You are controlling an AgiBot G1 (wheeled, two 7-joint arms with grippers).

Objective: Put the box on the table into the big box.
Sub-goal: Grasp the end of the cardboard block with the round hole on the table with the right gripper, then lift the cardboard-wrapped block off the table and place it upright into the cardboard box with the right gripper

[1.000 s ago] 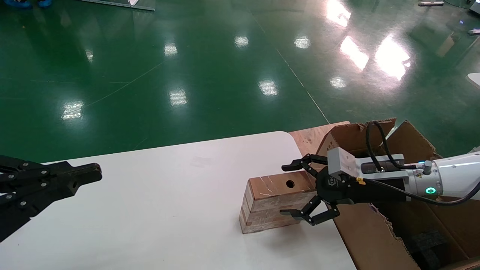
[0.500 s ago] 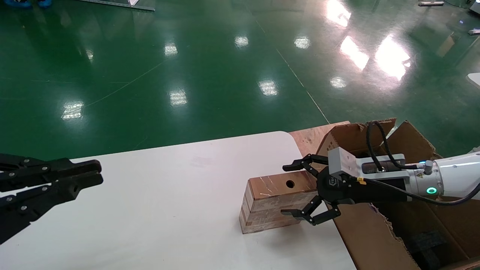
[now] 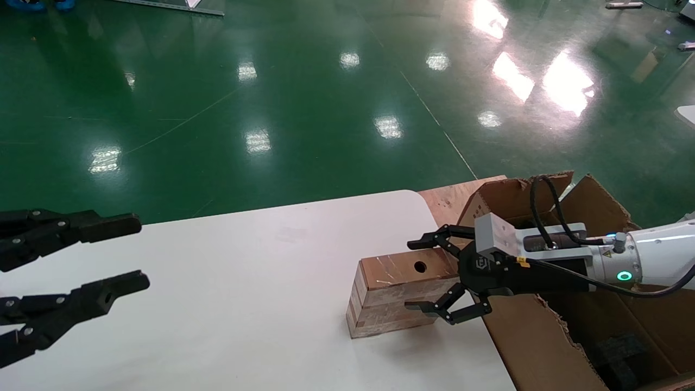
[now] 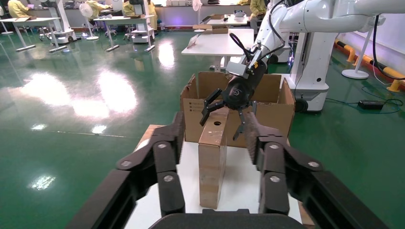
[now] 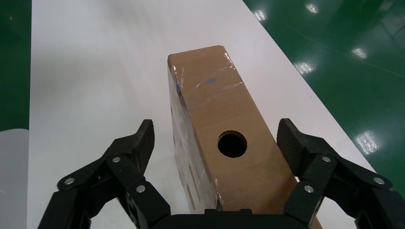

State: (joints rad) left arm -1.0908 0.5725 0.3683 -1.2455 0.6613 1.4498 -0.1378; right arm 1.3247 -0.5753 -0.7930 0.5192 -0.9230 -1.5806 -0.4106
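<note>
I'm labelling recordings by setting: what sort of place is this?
Probably a robotics lab or factory hall: a glossy green floor, another white robot standing beyond the big box, and rows of work tables with seated people far back.

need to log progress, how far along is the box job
Early stage. Done: the right gripper has reached the small brown cardboard box with a round hole, open, one finger on each side. In hand: nothing is gripped; the box stands on the white table. Left: close, lift, and place it in the large torn brown carton. The left gripper hangs open over the table's left side.
</note>
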